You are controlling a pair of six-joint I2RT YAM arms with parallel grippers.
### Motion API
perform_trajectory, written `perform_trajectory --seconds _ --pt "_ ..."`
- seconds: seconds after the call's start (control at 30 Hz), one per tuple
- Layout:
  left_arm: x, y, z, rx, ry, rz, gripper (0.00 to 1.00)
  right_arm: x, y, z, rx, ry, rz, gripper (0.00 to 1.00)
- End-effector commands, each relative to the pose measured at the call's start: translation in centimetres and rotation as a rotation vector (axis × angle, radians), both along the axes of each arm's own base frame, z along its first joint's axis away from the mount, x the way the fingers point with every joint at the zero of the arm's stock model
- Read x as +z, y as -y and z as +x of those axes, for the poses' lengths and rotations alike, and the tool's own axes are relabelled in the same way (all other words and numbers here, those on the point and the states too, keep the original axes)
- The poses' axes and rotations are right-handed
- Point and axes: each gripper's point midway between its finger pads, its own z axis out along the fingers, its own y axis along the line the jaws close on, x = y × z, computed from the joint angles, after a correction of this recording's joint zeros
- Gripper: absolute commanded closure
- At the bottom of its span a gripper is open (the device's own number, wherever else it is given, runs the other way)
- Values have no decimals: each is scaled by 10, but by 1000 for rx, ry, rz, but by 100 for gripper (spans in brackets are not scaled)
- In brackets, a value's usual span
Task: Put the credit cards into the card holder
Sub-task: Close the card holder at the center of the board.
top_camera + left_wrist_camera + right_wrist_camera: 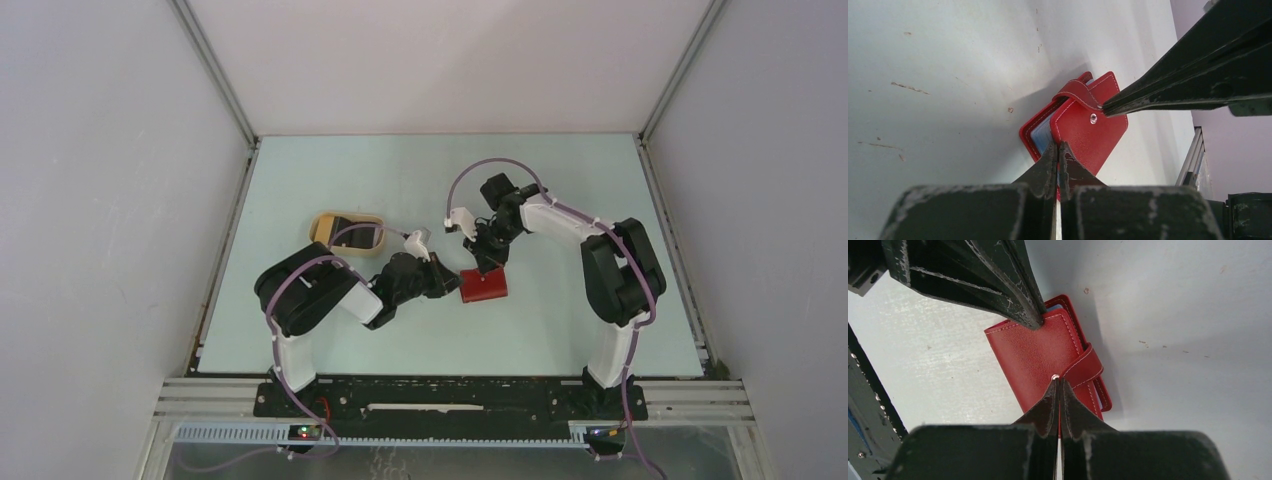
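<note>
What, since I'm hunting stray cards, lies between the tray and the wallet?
In the top view, only the left arm's wrist and its shut left fingers lie between the tray and the wallet. No loose card shows there.

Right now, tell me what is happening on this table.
Both arms work on the red card holder mid-table. The left end effector, shut, has its tips at the holder's edge. The right end effector, also shut, meets the closure tab beside the snap. The holder lies slightly ajar, tab unfastened. Neither holds a card.
</note>
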Motion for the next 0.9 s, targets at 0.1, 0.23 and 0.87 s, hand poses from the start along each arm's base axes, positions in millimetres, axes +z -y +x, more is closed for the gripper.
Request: perform_trajectory --seconds 0.1,0.23,0.87 --pt "-6 -1 -3 -1 -25 -9 100 -2 -5 1 -57 43 -5 99" --pt "-6 0 -3 -2 -25 -15 100 -6 -4 -3 -62 28 -18 98" --pt "-5 0 -4 2 -26 -24 100 -3 -1 -17 -59 -23 -26 100"
